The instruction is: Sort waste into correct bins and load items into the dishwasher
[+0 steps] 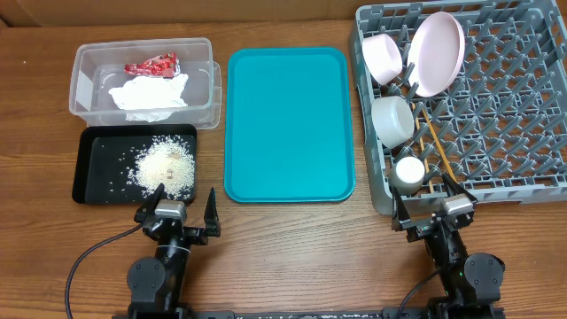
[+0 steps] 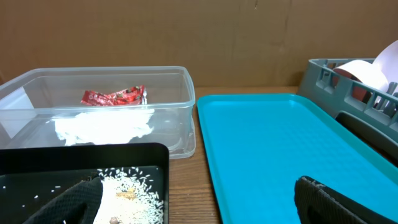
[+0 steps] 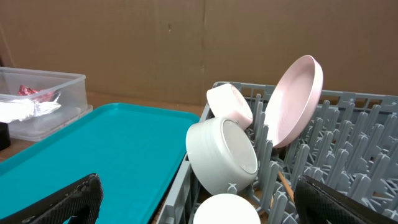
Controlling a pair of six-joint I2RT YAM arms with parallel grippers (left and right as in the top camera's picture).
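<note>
The red wrapper [image 1: 151,66] and the white napkin [image 1: 149,94] lie in the clear tub [image 1: 204,53]. Rice grains [image 1: 165,166] are piled in the black tray [image 1: 89,190]. The grey dish rack [image 1: 523,115] holds the pink plate [image 1: 438,53], a white bowl, a light pink bowl, the cup [image 1: 409,171] and the chopsticks [image 1: 437,142]. My left gripper [image 1: 175,215] is open and empty at the table's front, by the black tray. My right gripper [image 1: 431,211] is open and empty just in front of the rack.
An empty teal serving tray [image 1: 288,124] lies between the bins and the rack. A brown cardboard wall [image 2: 186,37] stands behind the table. The arms' bases and a cable [image 1: 89,261] sit at the front edge.
</note>
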